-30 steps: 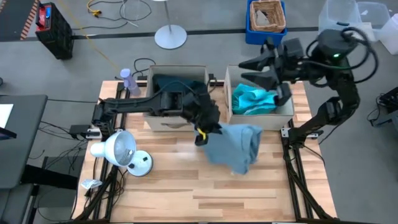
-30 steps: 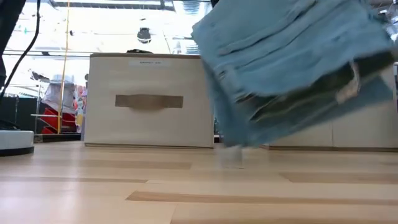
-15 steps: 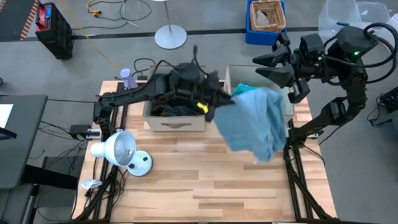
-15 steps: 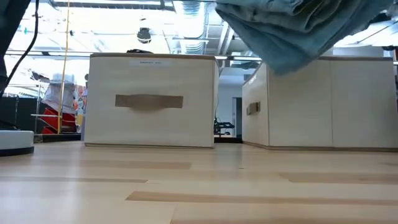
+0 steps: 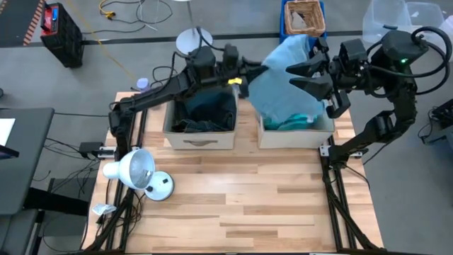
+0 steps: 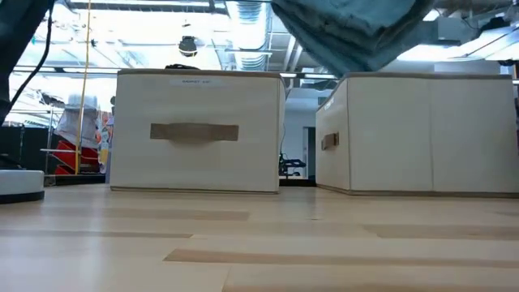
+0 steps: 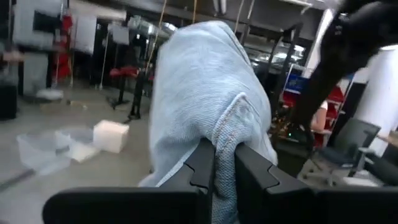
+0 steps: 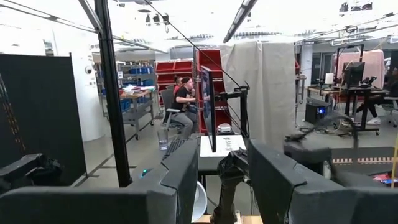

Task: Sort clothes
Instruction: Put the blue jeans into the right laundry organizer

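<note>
High view: left gripper (image 5: 248,71) is raised above the far edge of the table, between the two beige boxes, clamped on the light blue jeans (image 5: 283,85). The jeans hang in the air over the right box (image 5: 296,134), their lower end above its opening. A bit of teal shirt (image 5: 301,120) shows in that box under the denim. The left box (image 5: 200,136) holds dark clothes (image 5: 205,110); can't split them into separate pieces from here. Right gripper (image 5: 301,74) hovers over the far right side of the right box, just beside the hanging denim, fingers spread apart, holding nothing. A white lamp (image 5: 134,170) sits on the near left of the table (image 5: 269,205).

Low view: both boxes stand on the wooden table, left box (image 6: 195,130) with a fabric handle facing the camera, right box (image 6: 422,134) further right. The bottom of the light blue jeans (image 6: 349,32) hangs above the right box's left end, clear of the tabletop.

Left wrist view: the two dark fingers (image 7: 202,165) are pinched tight on a seam of the light blue jeans (image 7: 205,99), with the denim bunched up above the grip. The other arm's dark body shows on the far side.

Right wrist view: fingers (image 8: 183,171) are wide apart with nothing between them, looking out into the room; a person (image 8: 181,99) sits at a desk far back.
</note>
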Robot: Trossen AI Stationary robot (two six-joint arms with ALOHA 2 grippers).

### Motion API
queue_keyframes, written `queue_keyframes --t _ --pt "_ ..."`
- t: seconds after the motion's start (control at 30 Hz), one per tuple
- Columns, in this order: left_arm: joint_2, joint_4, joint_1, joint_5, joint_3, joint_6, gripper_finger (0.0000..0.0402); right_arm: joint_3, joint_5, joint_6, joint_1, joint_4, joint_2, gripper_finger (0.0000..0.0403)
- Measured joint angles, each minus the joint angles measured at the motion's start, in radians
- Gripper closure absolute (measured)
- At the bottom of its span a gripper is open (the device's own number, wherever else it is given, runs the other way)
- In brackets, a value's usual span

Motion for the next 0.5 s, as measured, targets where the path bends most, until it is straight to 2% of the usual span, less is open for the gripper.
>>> queue_keyframes --t 0.2,0.33,0.5 --pt "0.076 0.055 0.031 0.012 -0.001 -0.097 0.0374 0.0 0.002 -0.01 0.0 -0.008 0.0 0.0251" --pt "0.119 0.127 0.04 0.064 -0.002 -0.18 0.0374 0.0 0.002 -0.011 0.0 -0.008 0.0 0.0251" --pt "0.201 0.296 0.04 0.19 -0.002 -0.356 0.0375 0.0 0.001 -0.02 -0.001 -0.009 0.0 0.0251"
